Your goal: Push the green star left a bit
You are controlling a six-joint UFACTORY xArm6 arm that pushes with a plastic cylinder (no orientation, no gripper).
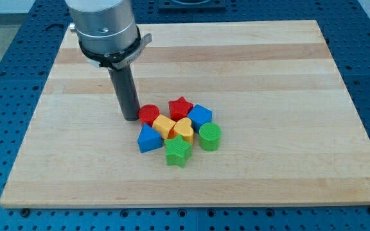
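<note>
Green star sat at the bottom of a tight cluster on the wooden board, touching the blue triangle and yellow heart, green cylinder just right. My tip, a bare rod holding nothing, stood beside the red cylinder, up-left of the star.
</note>
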